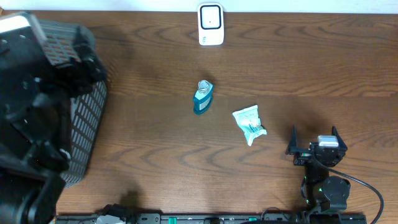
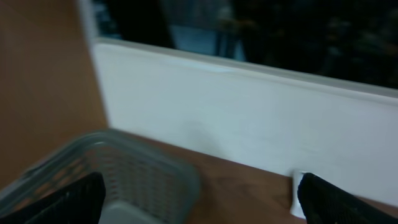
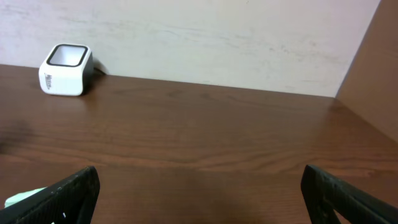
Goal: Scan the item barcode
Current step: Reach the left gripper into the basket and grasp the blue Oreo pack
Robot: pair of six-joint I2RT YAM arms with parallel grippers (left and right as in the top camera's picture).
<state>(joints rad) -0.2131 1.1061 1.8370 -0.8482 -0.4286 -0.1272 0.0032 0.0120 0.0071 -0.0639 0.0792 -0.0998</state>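
**Figure. Barcode-scanning task at an early stage; views read left to right.**

At far left of the overhead view, a grey mesh basket stands on the bench, partly hidden by the left arm, which is raised close to the camera. The left pincer is spread wide. Its wrist view shows two dark fingers at the frame's lower corners with nothing between them, and it hangs above the basket rim, touching nothing.

Near the bench centre lies a blue bottle, on its side as far as can be judged. The white barcode scanner stands well apart from it at the back edge. Just right of the bottle, and not touching it, lies a white packet. The pictures do not show which of the two is the item to be scanned.

At right, the right pincer hovers well above the bench, beside the packet but clear of it. Its jaws are spread wide and empty, and its wrist view looks across bare wood towards the scanner.

Judged progress: nothing is done. No item is grasped, lifted or presented to the scanner. Approach, grasp, carry and showing the barcode all remain.
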